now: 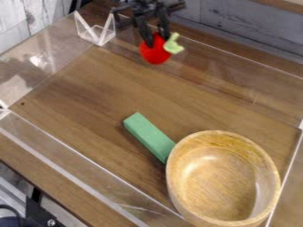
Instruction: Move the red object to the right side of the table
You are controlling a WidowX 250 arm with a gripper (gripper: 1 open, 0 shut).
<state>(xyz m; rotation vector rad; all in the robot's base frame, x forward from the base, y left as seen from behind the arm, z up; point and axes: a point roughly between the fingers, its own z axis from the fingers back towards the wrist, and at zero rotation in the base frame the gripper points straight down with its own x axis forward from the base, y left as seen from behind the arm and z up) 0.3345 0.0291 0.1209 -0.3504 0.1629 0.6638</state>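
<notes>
And here is the red toy fruit (155, 51) up near the top of the frame, right around the middle, pinched by the black gripper (151, 38)! The jaws are narrow, drawn in on that small round fruit, and the dark fingers reach down onto it from the top edge of the picture. Its leafy green stem (173, 43) pokes out to the right of the grip, pale against the brown wood. The fruit hangs above the wood, held up in the air by the gripper. Down below, well apart from the fruit, lies the green block (149, 136), a long piece sitting at a slant a little below the middle of the frame, its upper end leaning towards the left and its lower end pointing at the bowl. And there is the big wooden bowl (221, 137), round and pale, filling the lower right of the frame with its open mouth facing up, the block's lower end right up by its rim. All of this plays out over the dark brown tabletop (83, 102), its grain running across the picture, with a clear wall (71, 164) along the lower left side. Grey boards (267, 25) stand in the upper right corner, and some black hardware (14, 217) sits in the lower left corner.
</notes>
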